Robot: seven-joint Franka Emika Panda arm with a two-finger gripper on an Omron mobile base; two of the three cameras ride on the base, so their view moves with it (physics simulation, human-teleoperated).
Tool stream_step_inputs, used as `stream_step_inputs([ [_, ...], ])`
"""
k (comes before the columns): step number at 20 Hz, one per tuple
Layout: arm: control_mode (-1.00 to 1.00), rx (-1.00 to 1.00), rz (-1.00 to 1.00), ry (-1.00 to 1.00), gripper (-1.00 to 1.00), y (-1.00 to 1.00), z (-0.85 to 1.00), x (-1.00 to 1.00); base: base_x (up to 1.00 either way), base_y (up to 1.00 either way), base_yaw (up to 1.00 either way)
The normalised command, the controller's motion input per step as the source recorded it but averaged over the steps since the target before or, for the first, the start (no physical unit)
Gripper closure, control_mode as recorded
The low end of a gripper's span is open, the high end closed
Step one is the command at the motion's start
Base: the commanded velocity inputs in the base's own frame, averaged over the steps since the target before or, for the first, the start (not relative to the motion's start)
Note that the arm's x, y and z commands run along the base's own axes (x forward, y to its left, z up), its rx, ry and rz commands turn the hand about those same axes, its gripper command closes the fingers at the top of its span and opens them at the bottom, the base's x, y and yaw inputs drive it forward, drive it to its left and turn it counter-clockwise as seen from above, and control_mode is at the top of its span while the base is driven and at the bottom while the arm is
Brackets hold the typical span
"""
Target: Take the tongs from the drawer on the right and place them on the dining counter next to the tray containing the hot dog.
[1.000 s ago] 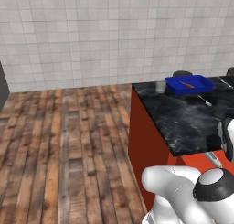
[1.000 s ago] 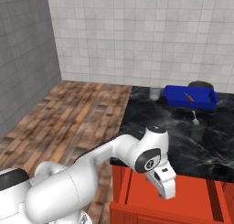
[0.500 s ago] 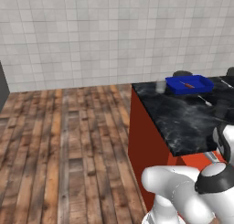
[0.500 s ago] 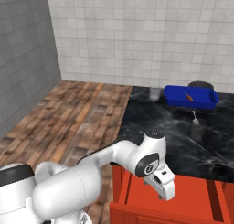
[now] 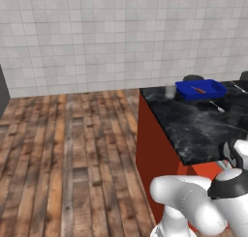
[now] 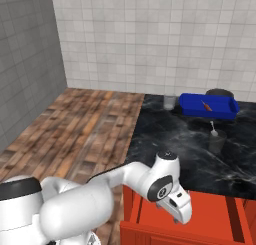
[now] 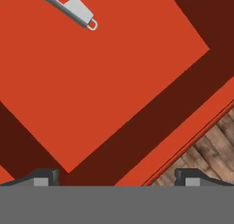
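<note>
Below, in the hand view, our gripper (image 7: 116,176) hangs spread wide over the open drawer (image 7: 100,81), fingertips (image 7: 45,176) far apart and holding nothing. We see the tongs (image 7: 68,6) lying on the drawer's red floor toward its far corner, their looped end pointing inward. From the right base view, our hand (image 6: 175,204) hovers above the drawer (image 6: 210,219) beneath the dining counter (image 6: 170,139). At the counter's far edge sits the tray (image 6: 208,106), the hot dog (image 6: 207,106) inside it.
</note>
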Motion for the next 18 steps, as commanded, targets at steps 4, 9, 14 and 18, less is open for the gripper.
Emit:
stream_step_inputs([
  [4,-1.00,0.00,0.07,0.00,-1.00,0.00,-0.23,0.00,0.00,0.00,0.00],
  [9,-1.00,0.00,0.06,0.00,-1.00,0.00,-0.21,0.00,0.00,0.00,0.00],
  [14,-1.00,0.00,0.07,0.00,-1.00,0.00,-0.26,0.00,0.00,0.00,0.00],
  [18,-1.00,0.00,0.07,0.00,-1.00,0.00,-0.25,-0.03,0.00,0.00,0.00],
])
